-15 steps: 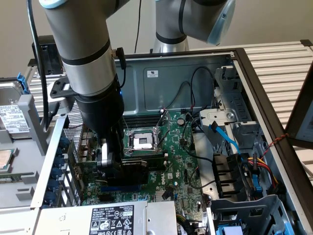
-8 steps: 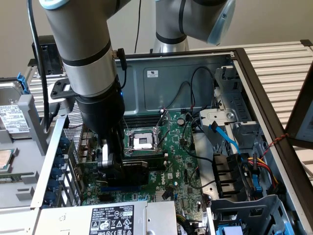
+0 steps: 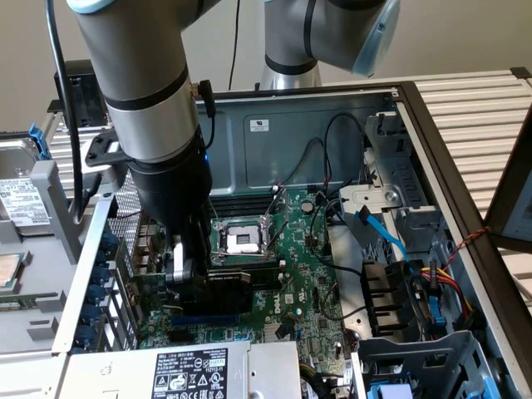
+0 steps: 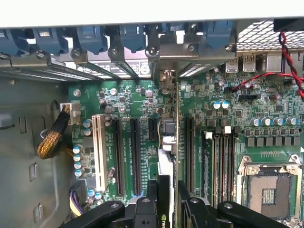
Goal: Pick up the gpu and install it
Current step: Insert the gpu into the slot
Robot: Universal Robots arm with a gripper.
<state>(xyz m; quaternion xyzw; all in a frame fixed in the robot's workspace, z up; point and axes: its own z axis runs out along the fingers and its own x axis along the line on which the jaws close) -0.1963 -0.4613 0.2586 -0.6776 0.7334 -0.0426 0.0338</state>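
The tool [image 3: 193,281] is lowered into the open computer case [image 3: 432,158] and is clamped on the gpu [image 3: 231,281]; in the wrist view its two black fingers [image 4: 142,211] are seen pressed against the two faces of the card, whose thin edge runs away between them. The gpu is held standing on its long edge over the green motherboard [image 3: 303,287], near the CPU socket [image 3: 241,239]; its black shroud and a strip of green board are seen just beside the socket in the exterior view. The memory slots [image 4: 216,152] are found between the socket and the card. The card's metal bracket [image 4: 166,78] is at the end away from the tool, up against the case's rear wall, where a row of blue latches [image 4: 90,38] is lined up well apart from the socket; whether the card's lower edge is seated in a slot cannot be told.

On the side of the card away from the socket, several black expansion slots [image 4: 134,152] and one white slot [image 4: 99,152] are laid out side by side; farther from the socket again, a braided cable [image 4: 50,140] is plugged in at the board's edge. A grey power supply [image 3: 191,370] with a label sticker is placed beyond the gpu from the socket; a blue cable [image 3: 382,233] is draped on the socket's opposite side, toward the exterior view's right.
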